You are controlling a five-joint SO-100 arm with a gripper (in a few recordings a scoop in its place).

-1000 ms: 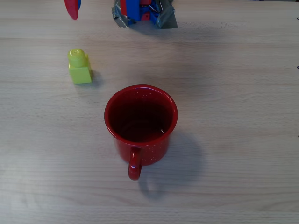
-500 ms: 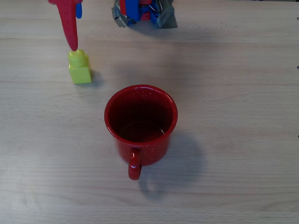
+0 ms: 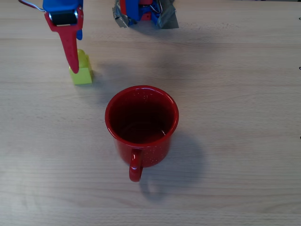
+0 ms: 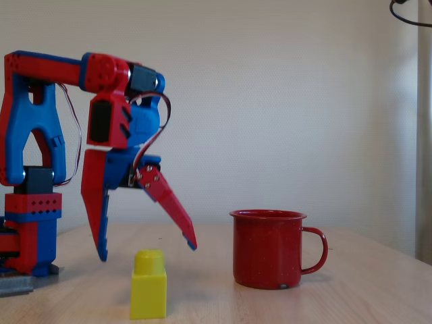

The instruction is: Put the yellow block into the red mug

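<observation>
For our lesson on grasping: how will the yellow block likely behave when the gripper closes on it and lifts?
The yellow block looks like hard moulded plastic, so probably stiff and light. Its smooth sides may slip between the fingers. Its flat base stands steady on the table, but being taller than wide, an off-centre nudge from the open gripper could topple it.

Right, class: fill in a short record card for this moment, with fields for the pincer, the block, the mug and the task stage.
pincer: open, fingers spread wide, poised above the table over the block
yellow block: upright on the table, stud on top, not gripped; in the overhead view a red finger crosses over it
red mug: upright, apart from the block, nothing visible inside; in the overhead view its handle points toward the picture's bottom edge
task stage: block not yet grasped
</observation>
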